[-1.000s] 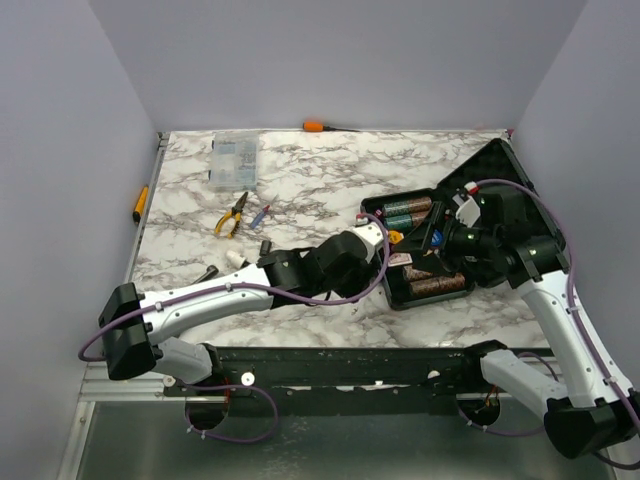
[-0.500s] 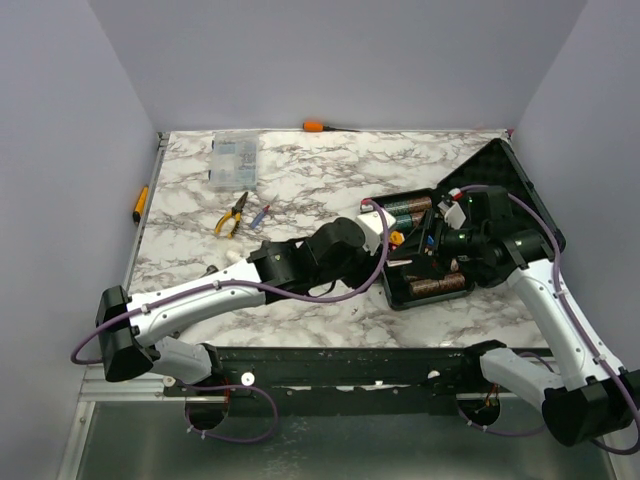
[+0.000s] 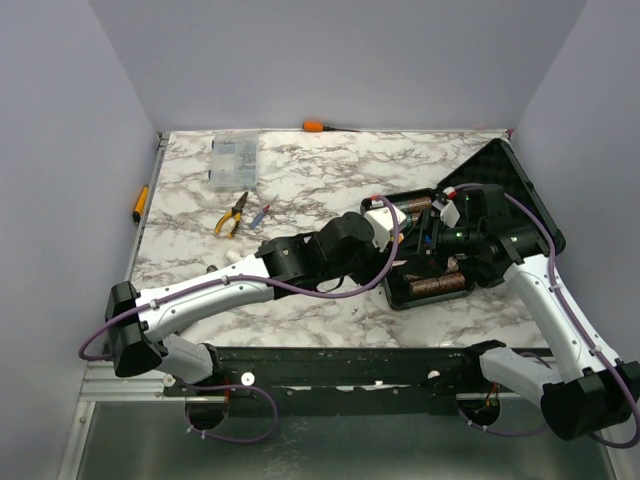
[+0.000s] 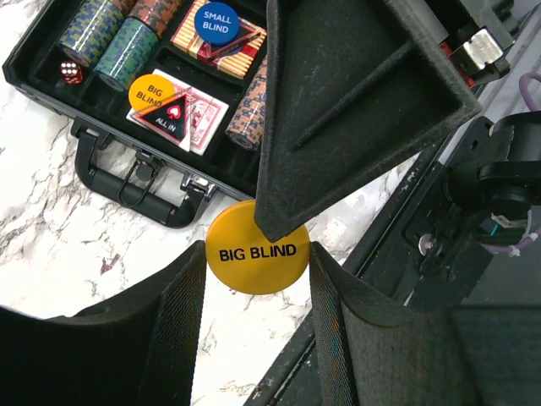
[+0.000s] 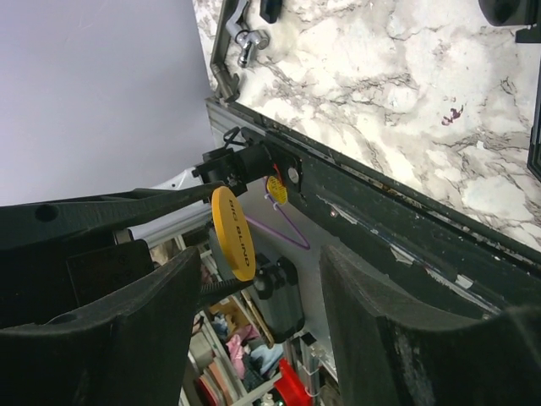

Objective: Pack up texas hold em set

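One yellow BIG BLIND disc (image 4: 258,247) up close, pinched edge to edge by the left gripper (image 4: 258,262), right gripper (image 5: 259,258) spread loose around it, farther off we see the open black case (image 3: 500,172) on the marble table (image 3: 320,180), chip stacks (image 4: 127,46) and card decks (image 4: 190,114) inside.

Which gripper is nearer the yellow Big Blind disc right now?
Left. The left gripper holds the yellow disc by its edges. The right gripper is open astride the disc's faces, not clamped on it.
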`<state>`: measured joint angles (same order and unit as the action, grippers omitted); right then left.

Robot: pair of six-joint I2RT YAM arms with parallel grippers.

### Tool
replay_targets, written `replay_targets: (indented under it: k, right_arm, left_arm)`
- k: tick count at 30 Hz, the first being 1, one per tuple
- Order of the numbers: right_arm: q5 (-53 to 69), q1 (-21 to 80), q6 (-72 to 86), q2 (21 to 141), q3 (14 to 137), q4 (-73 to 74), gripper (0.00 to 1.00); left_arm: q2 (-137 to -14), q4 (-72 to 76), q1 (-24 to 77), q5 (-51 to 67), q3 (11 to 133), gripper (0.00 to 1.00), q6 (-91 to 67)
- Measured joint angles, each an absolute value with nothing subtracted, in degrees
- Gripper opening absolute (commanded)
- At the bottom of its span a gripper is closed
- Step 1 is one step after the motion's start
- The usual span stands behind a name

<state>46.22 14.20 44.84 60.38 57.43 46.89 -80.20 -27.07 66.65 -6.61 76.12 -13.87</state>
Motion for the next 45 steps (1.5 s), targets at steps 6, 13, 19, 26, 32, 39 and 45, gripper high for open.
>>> replay_targets:
  k: [6, 13, 19, 26, 32, 39, 45]
  right_arm:
    - [46.68, 14.20, 44.05, 60.73, 57.43, 46.24, 0.51]
    - [46.74, 14.74, 43.22, 61.65, 57.60, 46.26, 0.42]
    - [46.78, 15.31, 42.61, 61.84, 57.80, 46.24, 0.19]
    - [46.37, 15.40, 41.98, 61.87, 58.00, 46.28, 0.00]
    - [46.33, 15.42, 41.95, 61.87, 58.04, 46.33, 0.00]
    - [45.89, 15.42, 41.85, 61.95, 58.89, 46.57, 0.00]
    - [42.70, 15.42, 40.93, 62.15, 60.55, 46.61, 0.00]
  left_arm:
    - [-80.73, -27.05, 66.89, -6.42, 76.53, 0.42, -13.91]
    - [-82.06, -27.07, 67.31, -6.22, 78.63, 0.41, -13.91]
    - [-83.68, -27.14, 67.70, -5.43, 80.16, 0.41, -13.91]
    - [-84.93, -27.11, 68.01, -4.78, 80.71, 0.41, -14.04]
    - [-85.41, -27.18, 68.01, -4.78, 81.32, 0.55, -14.04]
    - [-85.38, -27.14, 68.01, -4.80, 81.30, 0.95, -14.09]
    - [-81.19, -27.11, 68.01, -5.93, 76.53, 0.98, -14.61]
